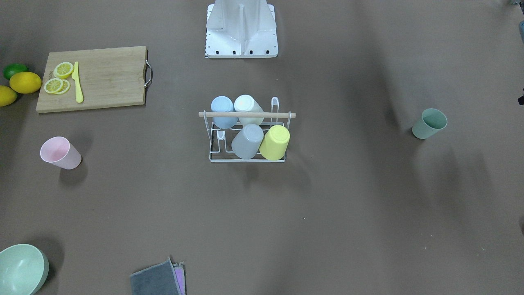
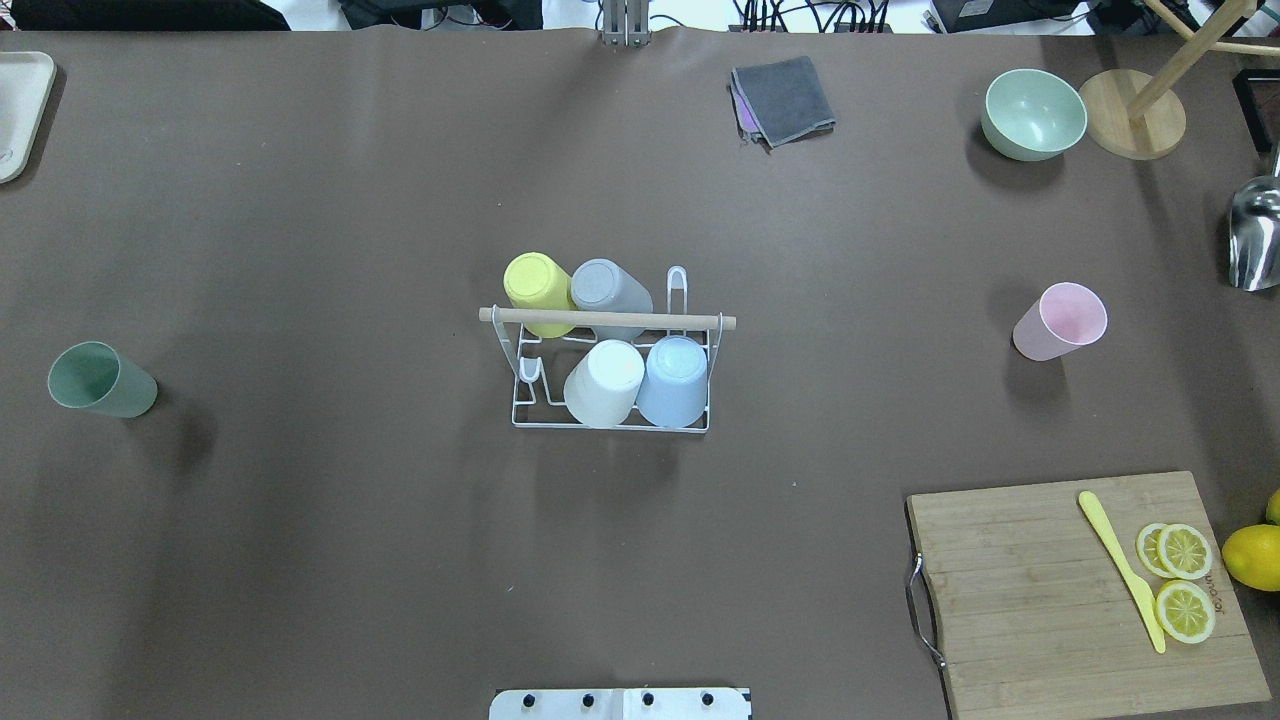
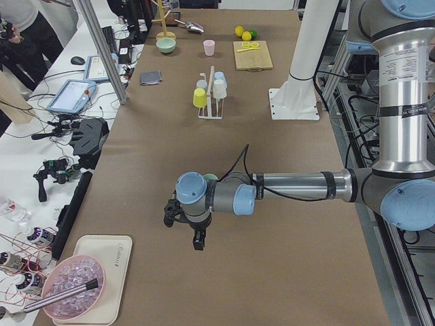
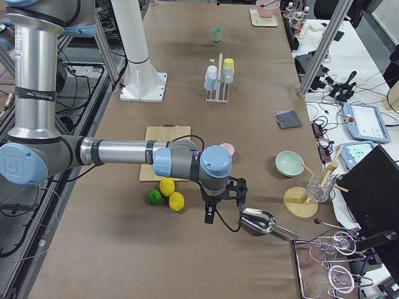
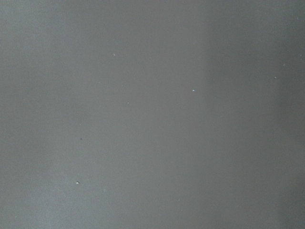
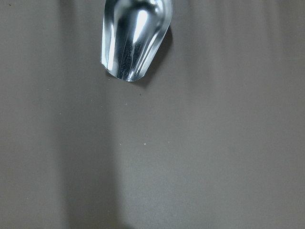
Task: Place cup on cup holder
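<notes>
The white wire cup holder (image 2: pixel 700 322) with its wooden rod handle stands mid-table and also shows in the front-facing view (image 1: pixel 282 114). It holds several upturned cups: yellow, grey, white and blue. A green cup (image 2: pixel 100 380) stands upright far to its left, and a pink cup (image 2: pixel 1060 320) stands upright to its right. My left gripper (image 3: pixel 185 227) hovers over bare table near the green cup. My right gripper (image 4: pixel 223 200) hovers beside a metal scoop (image 6: pixel 133 38). Both grippers show only in the side views, so I cannot tell whether they are open or shut.
A wooden cutting board (image 2: pixel 1080 590) with lemon slices and a yellow knife (image 2: pixel 1120 570) lies at the near right, with whole lemons (image 2: pixel 1255 555) beside it. A green bowl (image 2: pixel 1032 113), a wooden stand (image 2: pixel 1135 125) and a grey cloth (image 2: pixel 785 98) lie at the far edge.
</notes>
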